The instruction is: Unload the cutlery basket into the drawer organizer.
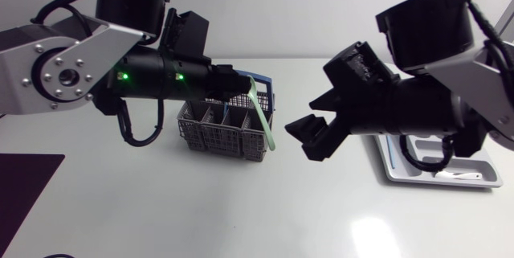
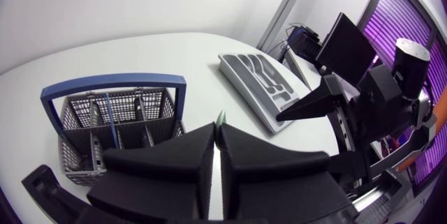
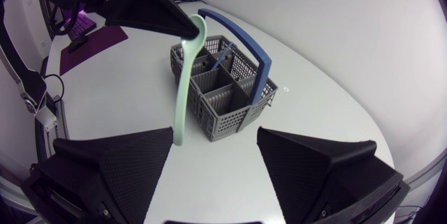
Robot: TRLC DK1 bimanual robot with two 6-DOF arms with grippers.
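Unloading, one item in the air. My left hand (image 1: 241,83) is clamped on the top end of a green utensil (image 3: 183,84) (spoon, I think), which hangs tilted just beside the basket (image 1: 221,133), lower end clear of the desk (image 1: 241,210). My right hand (image 3: 214,144) is close by, fingers wide apart, holding nothing. The drawer organizer (image 1: 389,161) sits on my right, so this looks like a handover. Next: right hand closes around the dangling handle before the left lets go. A blue piece (image 3: 222,55) is in the basket.
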